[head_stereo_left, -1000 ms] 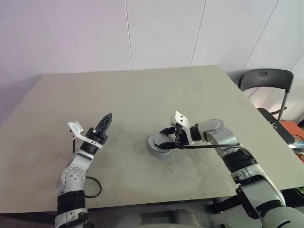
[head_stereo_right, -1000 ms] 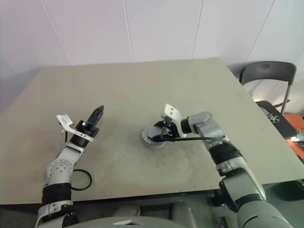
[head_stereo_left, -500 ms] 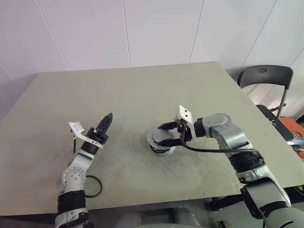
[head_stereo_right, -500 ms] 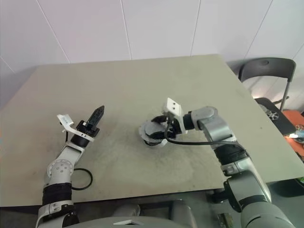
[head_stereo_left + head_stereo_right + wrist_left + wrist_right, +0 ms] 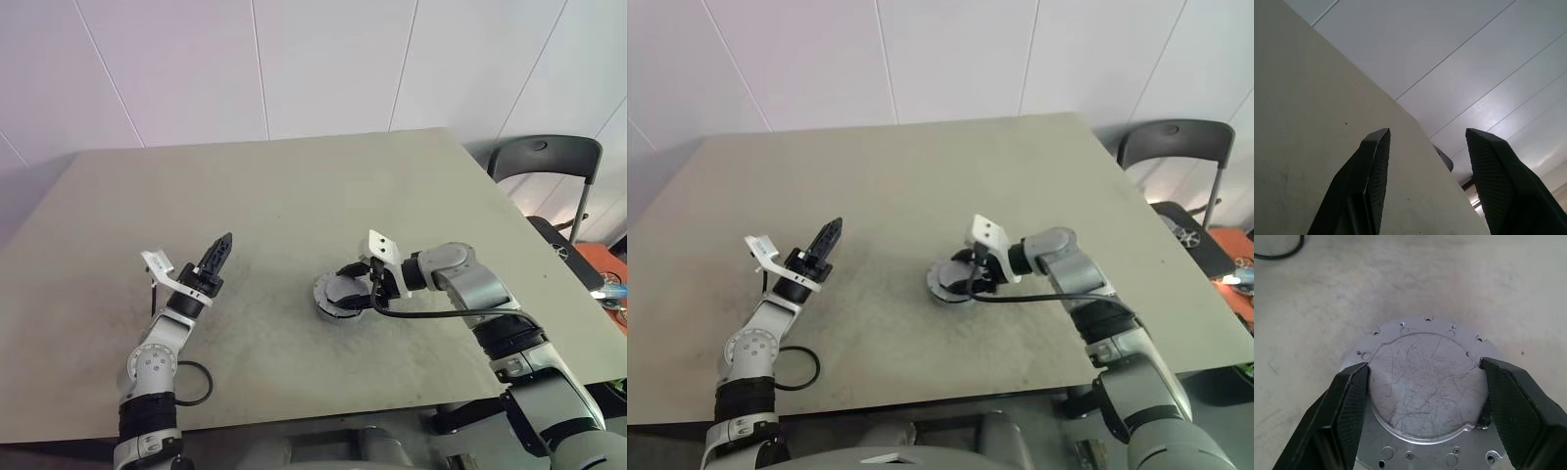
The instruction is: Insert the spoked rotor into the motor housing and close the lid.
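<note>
1. The motor housing [image 5: 341, 294] sits on the counter [image 5: 294, 196], a little toward 4 o'clock from the counter's middle.
2. In the right wrist view the grey round top [image 5: 1425, 382] of the housing is scratched, with a raised central face and a ring of small holes around its flange. Whether this face is the lid cannot be told.
3. Right gripper [image 5: 1422, 377] reaches in from 3 o'clock. Its fingers [image 5: 1347, 396] stand apart, one on each side of the raised face, close against its edge. Actual contact cannot be confirmed.
4. Left gripper [image 5: 221, 247] is raised above the counter at 9 o'clock from the housing, well apart from it. In the left wrist view its fingers [image 5: 1374, 166] are spread with nothing between them.
5. A thin dark cable curves out from the left arm near the counter's near edge.
</note>
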`<state>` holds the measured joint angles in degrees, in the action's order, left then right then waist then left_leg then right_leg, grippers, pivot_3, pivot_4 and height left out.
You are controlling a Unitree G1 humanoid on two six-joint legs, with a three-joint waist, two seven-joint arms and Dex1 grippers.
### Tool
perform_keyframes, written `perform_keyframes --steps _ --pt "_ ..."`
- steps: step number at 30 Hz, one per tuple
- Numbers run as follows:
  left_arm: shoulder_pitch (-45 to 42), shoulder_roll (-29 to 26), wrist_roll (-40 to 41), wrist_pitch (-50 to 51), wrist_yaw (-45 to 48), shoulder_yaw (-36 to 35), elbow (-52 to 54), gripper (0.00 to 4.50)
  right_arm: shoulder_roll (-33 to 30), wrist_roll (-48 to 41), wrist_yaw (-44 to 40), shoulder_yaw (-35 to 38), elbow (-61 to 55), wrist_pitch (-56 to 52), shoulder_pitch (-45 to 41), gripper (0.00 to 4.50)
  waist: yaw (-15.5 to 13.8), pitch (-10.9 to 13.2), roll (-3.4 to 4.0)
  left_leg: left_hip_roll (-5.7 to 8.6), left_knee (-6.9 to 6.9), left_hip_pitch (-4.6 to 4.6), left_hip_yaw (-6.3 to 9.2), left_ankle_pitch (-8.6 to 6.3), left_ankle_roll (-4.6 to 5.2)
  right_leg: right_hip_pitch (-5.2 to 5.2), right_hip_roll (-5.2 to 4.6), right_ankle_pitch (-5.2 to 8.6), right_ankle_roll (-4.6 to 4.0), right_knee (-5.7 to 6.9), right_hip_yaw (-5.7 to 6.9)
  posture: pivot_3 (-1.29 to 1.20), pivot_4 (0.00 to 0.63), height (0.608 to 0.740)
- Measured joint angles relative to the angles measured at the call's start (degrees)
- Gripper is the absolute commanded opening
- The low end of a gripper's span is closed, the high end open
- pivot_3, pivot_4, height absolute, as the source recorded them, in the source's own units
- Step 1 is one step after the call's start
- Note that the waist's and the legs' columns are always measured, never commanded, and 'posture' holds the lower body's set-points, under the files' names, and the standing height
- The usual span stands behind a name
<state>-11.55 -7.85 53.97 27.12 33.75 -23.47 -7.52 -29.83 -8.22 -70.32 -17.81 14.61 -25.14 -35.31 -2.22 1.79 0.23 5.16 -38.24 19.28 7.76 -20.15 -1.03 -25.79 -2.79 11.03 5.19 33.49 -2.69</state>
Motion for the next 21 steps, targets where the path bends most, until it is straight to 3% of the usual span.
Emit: perform_keyframes --steps 14,21 --pt "-0.55 -0.01 -0.08 -0.01 0.02 0.04 -0.21 2.61 -0.16 0.75 -0.78 -0.76 0.83 2.31 -0.07 3.23 0.03 -0.02 -0.03 -0.01 -0.03 -0.09 -0.03 0.04 -0.06 0.01 0.01 -0.03 -0.05 0.15 -0.02 0.00 0.000 0.740" --pt "-0.57 -0.01 -0.29 -0.03 0.04 0.06 -0.28 2.61 -0.39 2.71 -0.36 -1.99 0.99 5.17 -0.05 3.23 -0.06 -0.03 -0.04 -0.01 0.00 -0.94 -0.06 0.03 -0.05 0.82 0.03 -0.02 -0.04 0.16 -0.04 0.00 0.000 0.740"
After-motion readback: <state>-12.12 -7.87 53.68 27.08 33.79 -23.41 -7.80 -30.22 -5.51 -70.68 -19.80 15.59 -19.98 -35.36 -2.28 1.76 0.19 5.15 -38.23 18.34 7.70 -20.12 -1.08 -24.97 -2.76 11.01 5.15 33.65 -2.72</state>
